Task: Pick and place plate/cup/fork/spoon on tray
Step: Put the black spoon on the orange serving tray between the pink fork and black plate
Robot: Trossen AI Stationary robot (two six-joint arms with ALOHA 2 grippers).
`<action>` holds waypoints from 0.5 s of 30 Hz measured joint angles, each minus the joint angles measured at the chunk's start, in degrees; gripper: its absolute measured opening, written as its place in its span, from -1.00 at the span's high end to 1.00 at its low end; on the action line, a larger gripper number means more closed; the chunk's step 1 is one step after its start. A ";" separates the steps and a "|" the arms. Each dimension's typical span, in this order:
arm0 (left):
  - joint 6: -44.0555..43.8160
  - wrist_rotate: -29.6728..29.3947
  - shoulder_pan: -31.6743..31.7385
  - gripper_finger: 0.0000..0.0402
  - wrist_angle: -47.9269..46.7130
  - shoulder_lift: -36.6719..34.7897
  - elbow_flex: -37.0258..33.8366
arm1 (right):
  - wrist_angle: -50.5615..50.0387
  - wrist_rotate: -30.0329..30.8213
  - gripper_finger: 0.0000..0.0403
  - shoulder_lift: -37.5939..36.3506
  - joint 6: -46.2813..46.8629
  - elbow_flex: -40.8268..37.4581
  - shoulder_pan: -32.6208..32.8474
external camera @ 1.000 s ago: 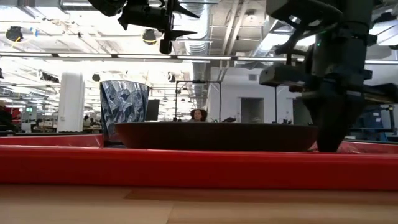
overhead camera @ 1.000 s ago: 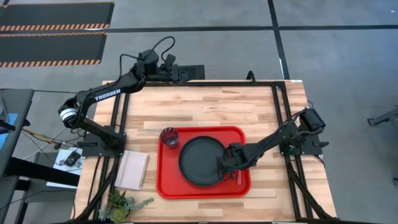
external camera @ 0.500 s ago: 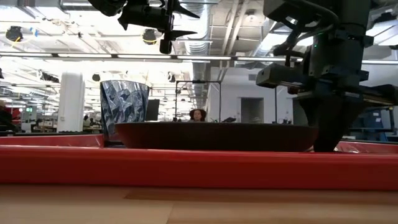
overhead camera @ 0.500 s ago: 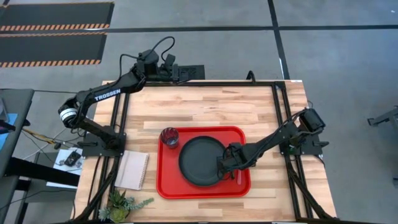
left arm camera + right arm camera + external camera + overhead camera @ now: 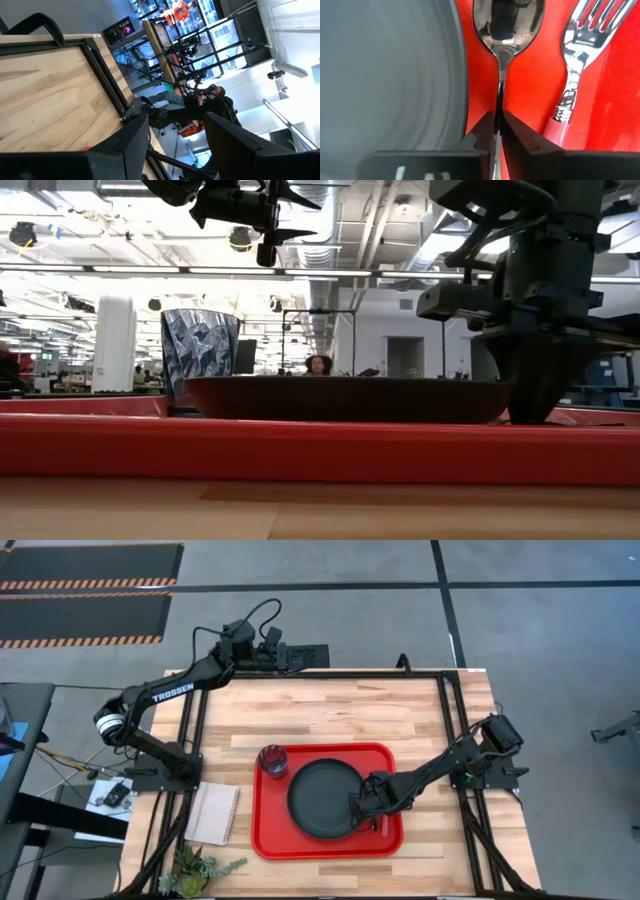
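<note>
On the tray [image 5: 270,836]: one plate [image 5: 322,798], cup [image 5: 272,759], spoon [image 5: 507,30], fork [image 5: 580,50].

The plate [image 5: 324,798], cup [image 5: 272,759] and right pincer [image 5: 362,808] crowd the tray [image 5: 268,840]; bare wood behind lies open.

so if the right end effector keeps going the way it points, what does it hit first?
The spoon: its handle runs between the right end effector fingertips, and just under it lies the tray floor. Plate and fork lie to either side.
</note>
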 joint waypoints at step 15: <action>0.02 -0.04 0.01 0.10 0.00 0.00 0.00 | -0.03 1.44 0.70 0.00 0.02 0.00 0.00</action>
